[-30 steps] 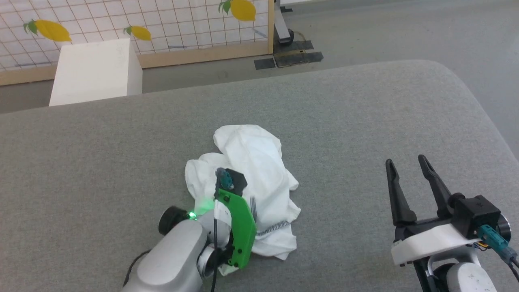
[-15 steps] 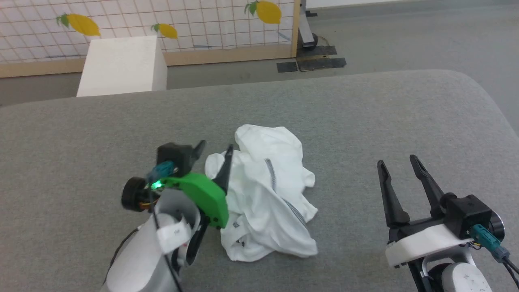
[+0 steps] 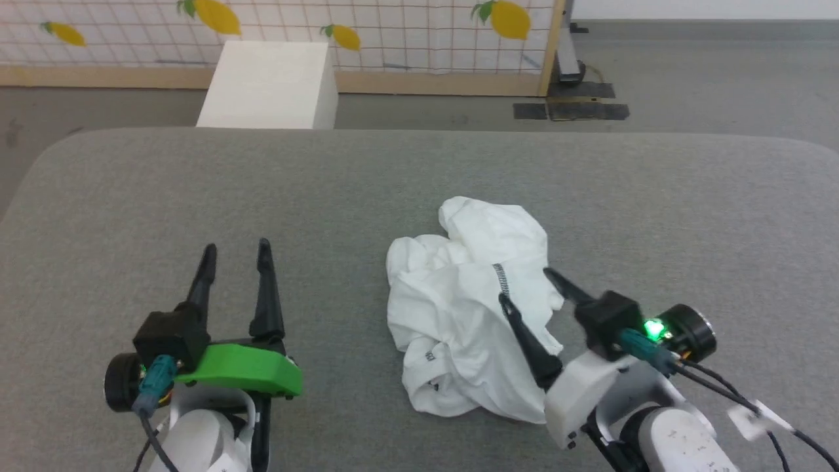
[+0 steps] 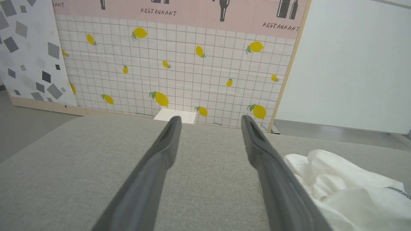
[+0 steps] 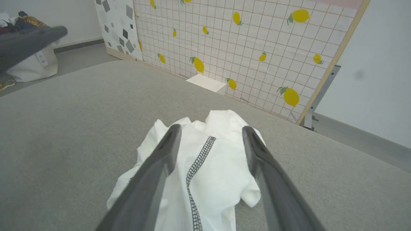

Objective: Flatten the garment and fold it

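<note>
The white long-sleeved shirt (image 3: 452, 314) lies in a crumpled heap near the middle of the grey fabric-covered desk (image 3: 131, 196), a little toward the robot's right. Its zigzag-stitched seam (image 3: 500, 278) runs over the top of the pile and a small label (image 3: 429, 357) shows near the front edge. No sleeve, hem or neckline is spread out, so flattening has barely begun and 0 folds are made; by my reading, nearly the whole task is left.

The right end effector (image 3: 524, 285) hangs over the heap's right side with its 2 fingers spread wide and the seam between them, as its wrist view confirms; nothing is pinched. I cannot tell whether a fingertip brushes the cloth. The left end effector (image 3: 236, 246) is also wide open and empty, well apart from the shirt over bare desk. Beyond the far edge stands a white box (image 3: 269, 85).
</note>
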`<state>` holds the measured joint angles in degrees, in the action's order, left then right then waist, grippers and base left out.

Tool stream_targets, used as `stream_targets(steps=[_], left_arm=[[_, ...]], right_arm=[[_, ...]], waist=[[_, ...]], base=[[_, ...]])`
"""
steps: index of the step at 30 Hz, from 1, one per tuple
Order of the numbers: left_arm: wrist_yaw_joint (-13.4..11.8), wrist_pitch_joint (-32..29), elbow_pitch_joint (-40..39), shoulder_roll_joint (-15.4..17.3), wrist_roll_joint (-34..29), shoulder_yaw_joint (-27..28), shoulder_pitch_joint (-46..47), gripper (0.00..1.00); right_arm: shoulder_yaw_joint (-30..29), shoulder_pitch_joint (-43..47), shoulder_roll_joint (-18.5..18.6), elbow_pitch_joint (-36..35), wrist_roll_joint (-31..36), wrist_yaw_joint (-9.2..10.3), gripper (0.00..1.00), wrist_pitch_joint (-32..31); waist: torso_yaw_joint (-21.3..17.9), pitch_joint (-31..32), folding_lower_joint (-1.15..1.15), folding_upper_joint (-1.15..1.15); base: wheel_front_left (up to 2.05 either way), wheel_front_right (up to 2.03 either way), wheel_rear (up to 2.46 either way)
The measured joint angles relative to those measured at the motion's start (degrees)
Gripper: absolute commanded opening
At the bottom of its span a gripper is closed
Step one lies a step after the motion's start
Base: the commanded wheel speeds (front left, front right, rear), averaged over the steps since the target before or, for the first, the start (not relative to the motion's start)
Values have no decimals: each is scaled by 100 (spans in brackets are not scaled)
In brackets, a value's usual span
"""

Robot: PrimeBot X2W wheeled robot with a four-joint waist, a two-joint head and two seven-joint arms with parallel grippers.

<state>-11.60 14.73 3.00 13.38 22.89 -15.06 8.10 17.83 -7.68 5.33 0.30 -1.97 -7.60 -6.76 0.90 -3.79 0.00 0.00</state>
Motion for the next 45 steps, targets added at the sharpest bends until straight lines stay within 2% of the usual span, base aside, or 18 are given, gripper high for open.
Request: stream_targets(steps=[3, 7, 8, 9, 12, 17, 21, 24, 27, 30, 31, 32, 33, 36, 40, 45], left_arm=[[100, 0, -191, -177, -171, 282, -134, 100], [241, 0, -267, -436, -383, 565, -236, 100], [331, 0, -275, -531, -446, 656, -242, 100], [379, 0, -274, -584, -460, 706, -242, 100], [501, 0, -241, -697, -570, 840, -249, 100], [656, 0, -177, -809, -693, 1045, -341, 100], [759, 0, -131, -850, -781, 1127, -408, 100], [837, 0, -99, -875, -818, 1198, -408, 100], [910, 0, -46, -917, -846, 1212, -408, 100], [954, 0, -11, -949, -914, 1228, -409, 100], [959, 1, 0, -953, -937, 1244, -409, 100], [962, 0, 5, -958, -945, 1250, -409, 100], [983, 0, 15, -962, -949, 1267, -409, 100], [1031, 0, 25, -972, -977, 1316, -409, 100], [1062, 0, 34, -981, -1012, 1344, -408, 100], [1159, 0, 64, -1000, -1038, 1283, -407, 100]], right_arm=[[285, -181, 186, 216, -37, 0, 100, -960], [312, -387, 287, 342, -54, 0, 100, -1931], [296, -436, 285, 369, -53, 1, 35, -2251], [282, -437, 279, 371, -57, 1, 0, -2371], [186, -438, 234, 268, -88, 0, 0, -2370], [-682, -433, -41, -209, -130, 1, 0, -1769], [-1978, -345, -222, -627, -241, 0, 0, -1419], [-3259, -142, -241, -693, -442, 0, 0, -1381], [-4187, 153, -227, -327, -686, 2, 0, -1457], [-4656, 539, -229, 215, -660, 2, 0, -1848], [-4711, 677, -230, 344, -671, 2, 29, -1997], [-4723, 765, -238, 396, -681, 2, 86, -2045], [-4731, 836, -249, 411, -675, 2, 100, -2014], [-4476, 873, -238, 264, -704, 3, 100, -1625], [-3798, 923, -225, -149, -601, 4, 100, -865], [-3038, 944, -253, -378, -664, 1, 100, -313]], waist=[[155, -74, 0, 0], [342, -188, 0, 0], [419, -237, 0, 0], [459, -262, 0, 0], [537, -310, 0, 0], [513, -262, 0, 0], [408, -186, 0, 0], [313, -142, 0, 0], [232, -119, 0, 0], [168, -117, 0, 0], [147, -117, 0, 0], [130, -119, 0, 0], [107, -124, 0, 0], [53, -144, 0, 0], [15, -169, 0, 0], [14, -172, 0, 0]], base=[[0, 0, 0], [0, 0, 0], [0, 0, 0], [0, 0, 0], [0, 0, 0], [0, 0, 0], [0, 0, 0], [0, 0, 0], [0, 0, 0], [0, 0, 0], [0, 0, 0], [0, 0, 0], [0, 0, 0], [0, 0, 0], [0, 0, 0], [0, 0, 0]])
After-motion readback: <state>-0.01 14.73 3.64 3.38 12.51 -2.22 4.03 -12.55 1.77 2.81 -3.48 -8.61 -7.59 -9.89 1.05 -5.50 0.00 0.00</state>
